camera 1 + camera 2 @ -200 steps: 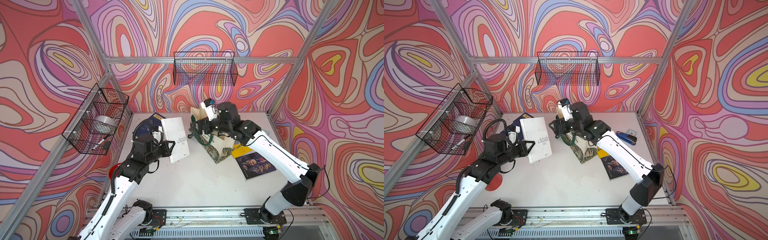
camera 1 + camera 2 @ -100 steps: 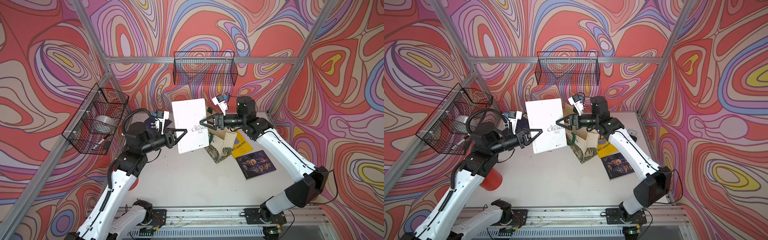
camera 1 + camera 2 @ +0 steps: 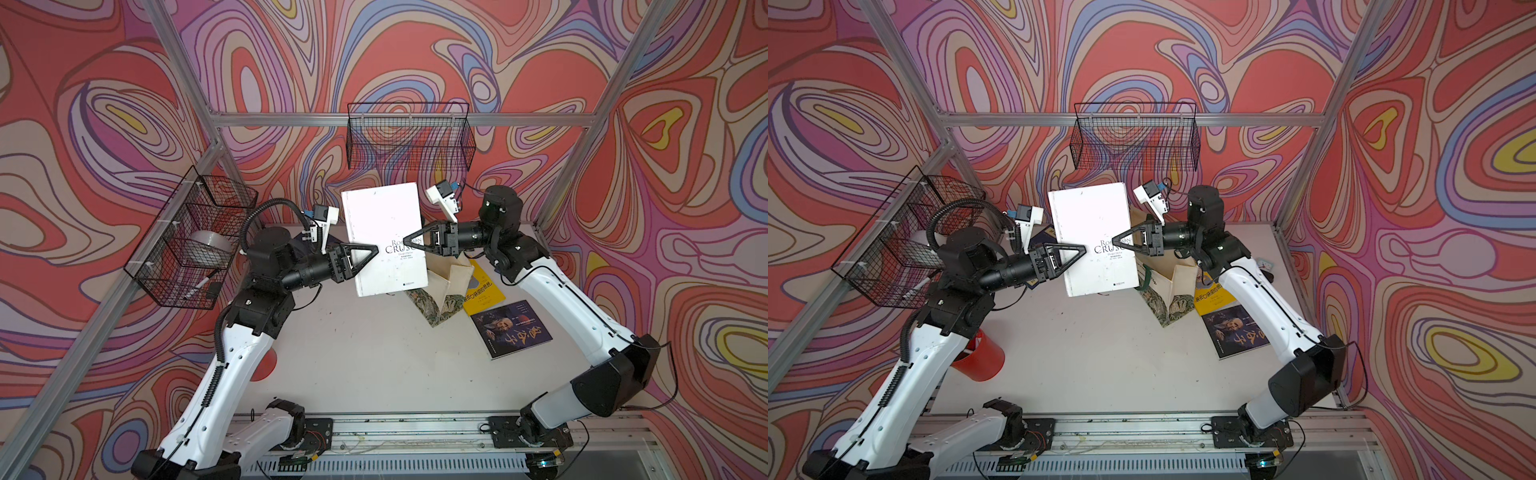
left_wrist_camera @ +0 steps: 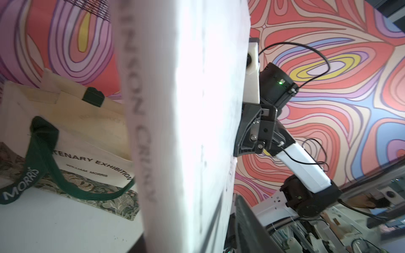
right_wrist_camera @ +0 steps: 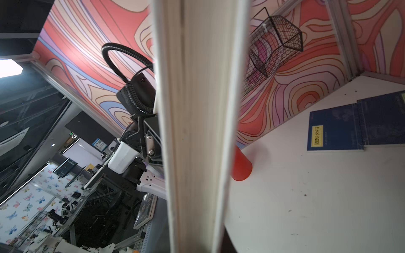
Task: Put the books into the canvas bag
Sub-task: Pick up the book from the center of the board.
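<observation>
Two arms of one build: left arm [image 3: 232, 374] and right arm [image 3: 569, 307] wear glossy white shells with black joints; a ribbed black hose [image 3: 259, 210] loops off the left, a thin black cable [image 4: 293, 42] off the right; left gripper [image 3: 376, 249] and right gripper [image 3: 406, 241] are black, triangular-fingered, fastened with silver screws [image 4: 253, 138] — each topped by a white camera block [image 3: 326, 216].

The white book [image 3: 384, 237] hides part of the canvas bag [image 3: 453, 276]; one navy book [image 5: 383, 118] cropped.

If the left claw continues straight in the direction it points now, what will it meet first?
The white book: the left claw seems to overlap its edge. Beyond the book, the right claw points back.
</observation>
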Tool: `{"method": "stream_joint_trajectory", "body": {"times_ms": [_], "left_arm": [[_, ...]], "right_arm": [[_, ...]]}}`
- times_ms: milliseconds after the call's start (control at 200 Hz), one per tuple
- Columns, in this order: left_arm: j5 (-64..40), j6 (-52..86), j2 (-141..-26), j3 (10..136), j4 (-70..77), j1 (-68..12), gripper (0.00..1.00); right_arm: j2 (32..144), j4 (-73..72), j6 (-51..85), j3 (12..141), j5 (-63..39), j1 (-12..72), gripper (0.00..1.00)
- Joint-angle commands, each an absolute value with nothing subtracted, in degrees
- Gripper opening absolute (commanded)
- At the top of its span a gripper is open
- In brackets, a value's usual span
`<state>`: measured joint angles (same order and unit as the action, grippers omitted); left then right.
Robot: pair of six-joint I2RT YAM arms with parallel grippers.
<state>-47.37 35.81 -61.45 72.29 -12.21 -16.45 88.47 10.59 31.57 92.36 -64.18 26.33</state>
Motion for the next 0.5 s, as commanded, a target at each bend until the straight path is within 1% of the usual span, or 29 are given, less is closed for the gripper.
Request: {"method": "stream_joint_trajectory", "body": {"times_ms": [0,35,75,210,285,411,496], "left_arm": [[-43.3,32.3,-62.3,76.6,-16.7,-16.5,0.8],[-41.1,31.4,-62.9,77.8,-19.0,-16.4,0.84],[-38.9,30.3,-63.8,79.0,-21.1,-16.3,0.86],[-33.9,29.2,-66.9,81.2,-24.4,-15.9,0.87],[-30.1,28.9,-68.8,82.0,-26.2,-15.8,0.87],[-25.0,29.2,-72.3,81.9,-27.3,-15.8,0.82],[-24.6,30.8,-75.3,80.6,-25.7,-16.1,0.74]], "right_arm": [[89.0,21.0,24.6,97.6,-54.2,25.8,0.0],[89.3,25.2,22.6,99.8,-51.1,25.5,0.0],[89.7,29.4,20.3,102.4,-47.3,25.1,0.0],[91.6,40.0,14.1,110.0,-33.4,24.4,0.0],[94.0,46.5,10.4,116.3,-25.1,24.3,0.0],[100.7,59.4,4.9,129.9,-11.1,24.3,0.0],[105.5,66.0,2.4,136.8,-3.4,24.3,0.0]]}}
